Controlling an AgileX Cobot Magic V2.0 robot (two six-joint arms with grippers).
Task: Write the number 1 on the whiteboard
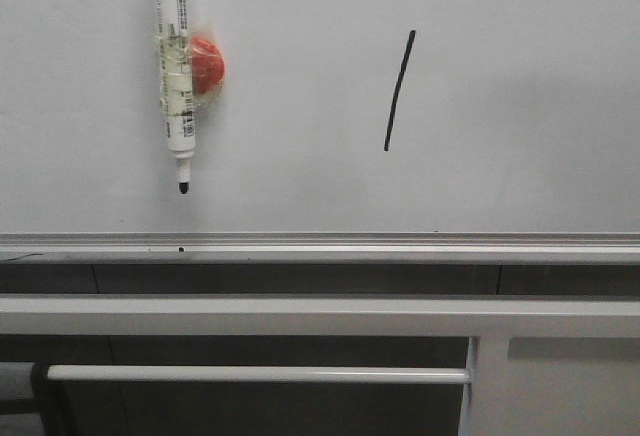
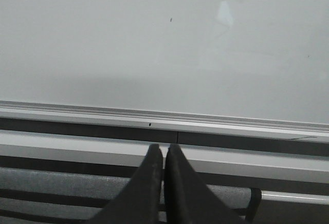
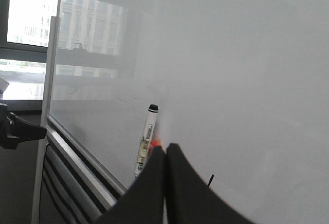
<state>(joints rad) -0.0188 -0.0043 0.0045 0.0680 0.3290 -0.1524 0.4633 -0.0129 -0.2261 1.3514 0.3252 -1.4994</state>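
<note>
The whiteboard (image 1: 300,186) fills the front view, with a silver lower frame. The number 1 (image 1: 399,90) is a thin black slanted stroke on it, right of centre. A white marker (image 1: 174,66) hangs tip down at the upper left, taped to a red magnet (image 1: 208,66). Neither gripper shows in the front view. In the left wrist view, my left gripper (image 2: 164,149) is shut and empty, below the board's frame (image 2: 164,118). In the right wrist view, my right gripper (image 3: 165,149) is shut and empty, in front of the marker (image 3: 145,142); the stroke's end (image 3: 211,179) peeks beside a finger.
White horizontal rails (image 1: 300,314) and a thinner bar (image 1: 250,374) run below the board's ledge (image 1: 320,248). A small black speck (image 1: 180,250) sits on the ledge. A window with buildings (image 3: 31,59) lies past the board's edge in the right wrist view.
</note>
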